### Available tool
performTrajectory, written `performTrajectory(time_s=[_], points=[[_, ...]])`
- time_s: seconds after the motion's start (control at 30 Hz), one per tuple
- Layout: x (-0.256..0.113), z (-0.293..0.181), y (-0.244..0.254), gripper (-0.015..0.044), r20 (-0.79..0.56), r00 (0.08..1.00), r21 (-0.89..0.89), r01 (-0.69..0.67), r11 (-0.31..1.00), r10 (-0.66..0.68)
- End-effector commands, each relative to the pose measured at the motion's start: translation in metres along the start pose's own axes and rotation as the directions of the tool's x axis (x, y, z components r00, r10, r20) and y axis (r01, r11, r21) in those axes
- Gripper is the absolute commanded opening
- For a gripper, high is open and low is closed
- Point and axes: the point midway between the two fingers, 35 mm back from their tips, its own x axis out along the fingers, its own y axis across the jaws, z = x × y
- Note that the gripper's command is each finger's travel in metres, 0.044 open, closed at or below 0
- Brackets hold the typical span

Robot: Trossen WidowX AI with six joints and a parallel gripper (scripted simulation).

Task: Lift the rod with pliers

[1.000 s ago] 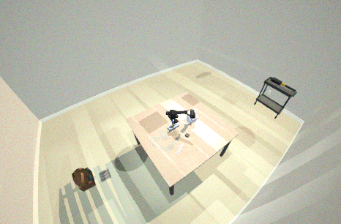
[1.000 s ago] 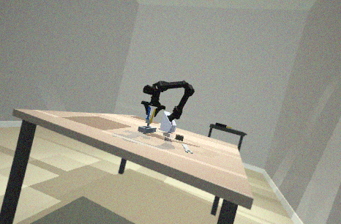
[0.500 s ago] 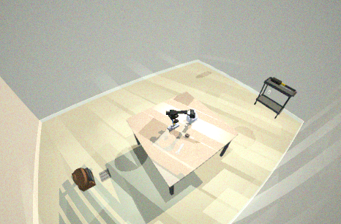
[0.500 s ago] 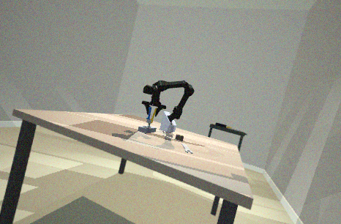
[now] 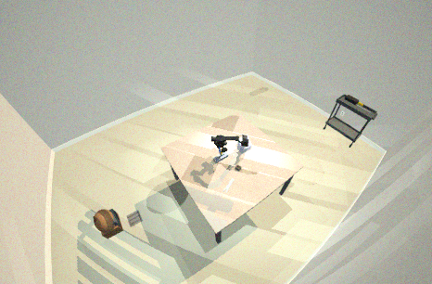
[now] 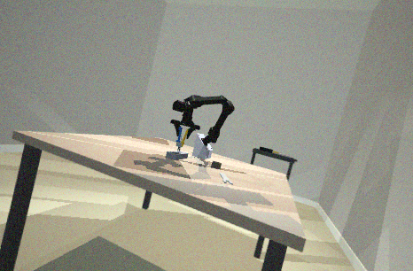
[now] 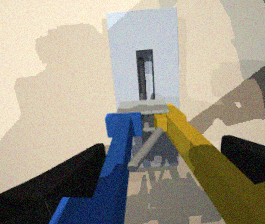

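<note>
Gripper (image 5: 222, 149) (image 6: 183, 135) (image 7: 163, 147) holding pliers (image 5: 221, 153) (image 6: 180, 136) (image 7: 116, 170), block (image 5: 220, 158) (image 6: 176, 156) (image 7: 123, 55) below, table edges (image 5: 260, 200) (image 6: 167, 197) apart

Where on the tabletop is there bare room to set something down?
Likely between the white piece and the table's near corner. Crowded: around the grey block, under pliers and gripper.
</note>
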Motion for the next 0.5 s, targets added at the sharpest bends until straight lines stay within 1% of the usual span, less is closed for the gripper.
performTrajectory(time_s=[0.0,0.47], points=[[-0.0029,-0.0032,0.0002,0.0318,-0.023,1.0,0.001,-0.008,1.0,0.008],[-0.0033,-0.0023,-0.001,0.0318,-0.029,1.0,0.001,-0.011,1.0,0.011]])
